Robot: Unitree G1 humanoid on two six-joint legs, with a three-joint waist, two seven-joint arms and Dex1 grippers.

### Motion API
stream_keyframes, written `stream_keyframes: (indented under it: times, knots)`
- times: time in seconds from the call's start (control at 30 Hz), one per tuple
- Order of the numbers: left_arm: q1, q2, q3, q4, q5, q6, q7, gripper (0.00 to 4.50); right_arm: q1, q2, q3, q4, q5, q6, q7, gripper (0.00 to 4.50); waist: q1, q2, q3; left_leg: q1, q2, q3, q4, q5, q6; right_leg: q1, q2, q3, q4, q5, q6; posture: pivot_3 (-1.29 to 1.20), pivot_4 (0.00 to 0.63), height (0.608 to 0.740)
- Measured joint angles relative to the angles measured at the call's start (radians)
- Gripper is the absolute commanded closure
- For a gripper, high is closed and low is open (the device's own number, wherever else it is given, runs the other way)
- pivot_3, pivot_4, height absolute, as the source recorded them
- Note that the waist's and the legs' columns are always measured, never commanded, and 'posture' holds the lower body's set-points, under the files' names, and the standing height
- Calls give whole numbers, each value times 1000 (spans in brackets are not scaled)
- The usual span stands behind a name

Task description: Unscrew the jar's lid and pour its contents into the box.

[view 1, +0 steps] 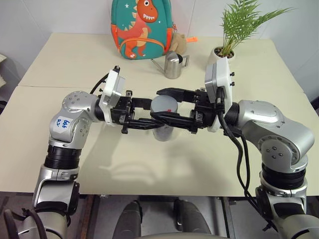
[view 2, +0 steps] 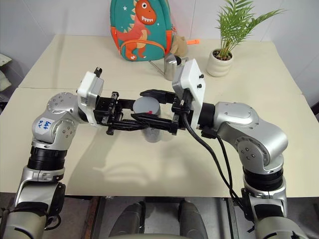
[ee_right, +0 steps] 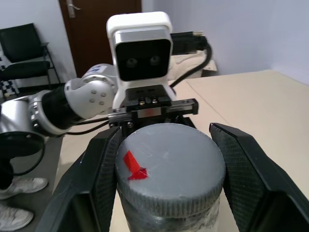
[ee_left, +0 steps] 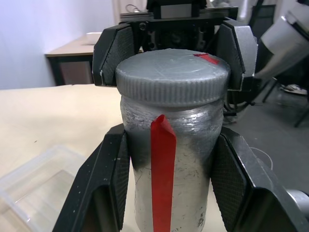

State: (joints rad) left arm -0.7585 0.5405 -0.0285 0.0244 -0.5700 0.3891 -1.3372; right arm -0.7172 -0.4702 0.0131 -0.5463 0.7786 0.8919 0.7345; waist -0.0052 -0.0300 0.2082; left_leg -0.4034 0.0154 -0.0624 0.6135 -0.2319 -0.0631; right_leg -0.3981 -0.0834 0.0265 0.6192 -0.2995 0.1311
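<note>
Jar: small silver-grey metallic cylinder with a red stripe down its side (ee_left: 169, 193), upright and held clear above the beige tabletop (view 1: 60, 69), between the two hands where they meet.
Lid: round grey ribbed screw cap with a flat top and a scrap of red tape on it (ee_right: 169, 169), seated on the jar, not yet off.
Risk, slip: if the body turns along with the cap, the lid will not loosen; the smooth metal wall gives the lower pads little bite.
Risk, spill: if the cap comes free while the jar tips, the contents could land on the tabletop instead of in the box.
Risk, drop: the jar hangs in the air, so a loosened grip lets it fall.
Left hand: (ee_left: 169, 193) closed narrow on the jar's body, one black finger (ee_left: 104, 193) pressed to each side, below the cap.
Right hand: (ee_right: 169, 169) reaching in from the opposite side, its fingers (ee_right: 104, 179) clamped on the lid's rim.
Box: shallow clear plastic rectangular tray with rounded corners (ee_left: 34, 186), lying on the tabletop below and beside the left hand.
Contents: hidden inside the jar.
</note>
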Motion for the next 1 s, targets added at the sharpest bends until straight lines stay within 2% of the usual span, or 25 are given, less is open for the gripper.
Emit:
stream_keyframes:
  times: [0.43,0.6,0.63,1.0]
  knots:
    - [-11,4,-13,7,0,-8,-27,2527,-1,-27,9,27,0,-39,62,1936,0,0,0,0,0,0,0,0,0,0,0,0,0,0,0,0,150,740]
    - [-11,8,-13,7,8,-6,-24,2527,-7,-26,25,32,1,-43,80,233,0,0,0,0,0,0,0,0,0,0,0,0,0,0,0,0,150,740]
    - [-11,8,-13,8,10,-6,-21,2527,-8,-25,28,32,1,-46,83,13,0,0,0,0,0,0,0,0,0,0,0,0,0,0,0,0,150,740]
    - [-11,9,-12,3,11,-6,-14,2527,-11,-20,48,47,-13,-89,84,13,0,0,0,0,0,0,0,0,0,0,1,0,0,0,0,0,150,740]
